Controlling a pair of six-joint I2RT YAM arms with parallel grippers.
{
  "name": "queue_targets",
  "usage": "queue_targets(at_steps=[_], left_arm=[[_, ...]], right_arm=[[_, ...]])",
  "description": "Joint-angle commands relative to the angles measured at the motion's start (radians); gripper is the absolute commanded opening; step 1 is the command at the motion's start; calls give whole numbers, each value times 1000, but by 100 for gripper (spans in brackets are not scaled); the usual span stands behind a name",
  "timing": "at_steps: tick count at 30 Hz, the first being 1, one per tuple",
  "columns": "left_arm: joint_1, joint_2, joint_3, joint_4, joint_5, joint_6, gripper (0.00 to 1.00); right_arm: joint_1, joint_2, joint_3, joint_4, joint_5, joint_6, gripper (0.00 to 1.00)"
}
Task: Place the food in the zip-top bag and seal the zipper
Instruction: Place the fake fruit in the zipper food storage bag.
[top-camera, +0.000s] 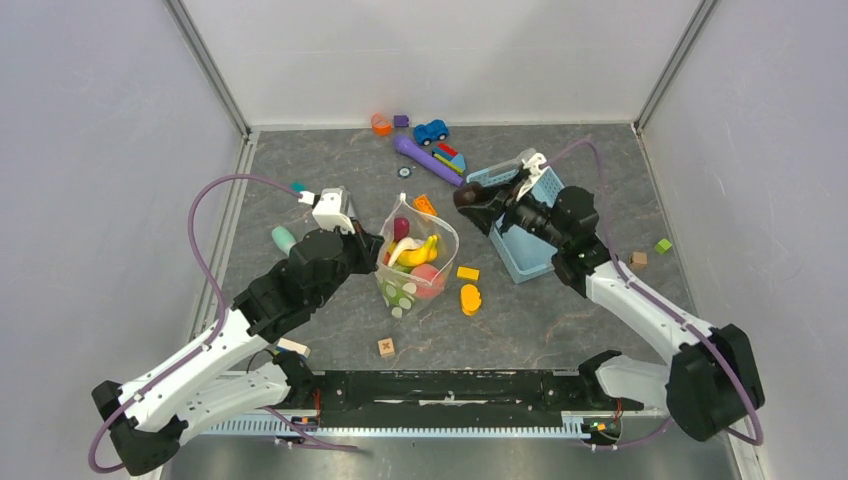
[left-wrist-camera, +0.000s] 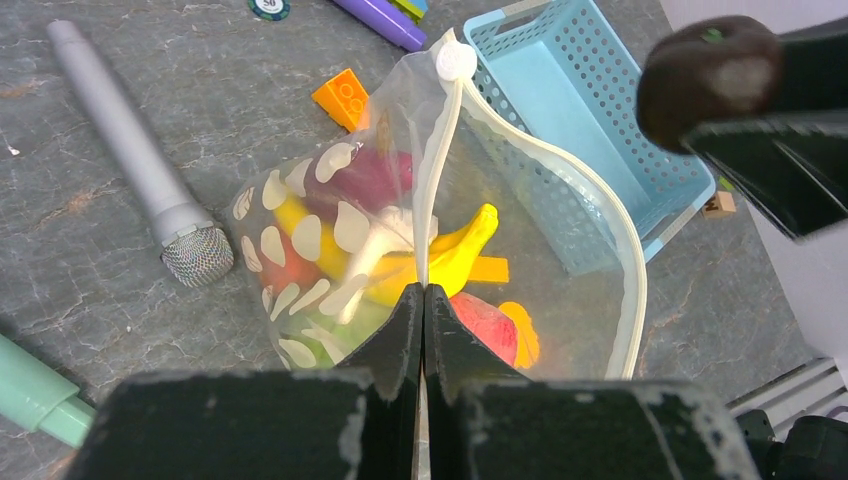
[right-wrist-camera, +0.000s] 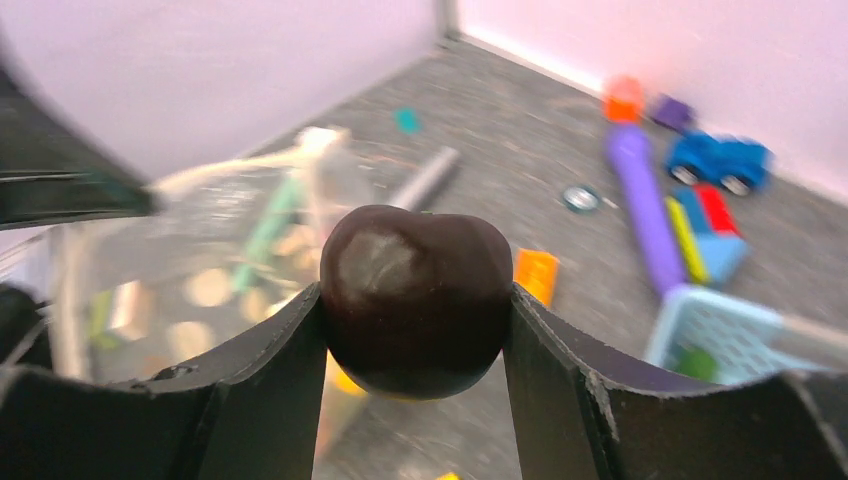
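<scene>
The clear polka-dot zip-top bag (top-camera: 412, 262) stands in the middle of the table with its mouth open. It holds a yellow banana bunch (top-camera: 418, 250), a green piece, pink-red fruit (left-wrist-camera: 486, 322) and a purple piece (left-wrist-camera: 368, 178). My left gripper (left-wrist-camera: 424, 292) is shut on the bag's left rim, on the whitish zipper strip (left-wrist-camera: 436, 180). My right gripper (right-wrist-camera: 414, 300) is shut on a dark purple round fruit (right-wrist-camera: 414, 292) and holds it in the air right of the bag's mouth; the fruit also shows in the top view (top-camera: 466, 196).
A light blue lattice basket (top-camera: 530, 228) stands right of the bag. Orange and yellow blocks (top-camera: 468, 288) lie beside the bag. A grey microphone (left-wrist-camera: 130, 150), a mint tube (top-camera: 284, 240), a purple stick (top-camera: 424, 158) and a blue toy car (top-camera: 431, 131) lie around.
</scene>
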Motion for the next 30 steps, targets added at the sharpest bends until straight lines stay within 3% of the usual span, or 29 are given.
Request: queue_targets(at_steps=[1, 6, 17, 30], left_arm=[[-5, -12, -8, 49, -9, 16, 2], [-5, -21, -14, 50, -8, 12, 2], [-5, -47, -29, 48, -8, 8, 2], [-5, -57, -36, 50, -15, 2, 2]], right_arm=[[126, -81, 13, 67, -101, -42, 44], [236, -90, 31, 21, -73, -66, 47], [398, 1, 116, -136, 145, -131, 59], [599, 93, 217, -261, 588, -198, 77]])
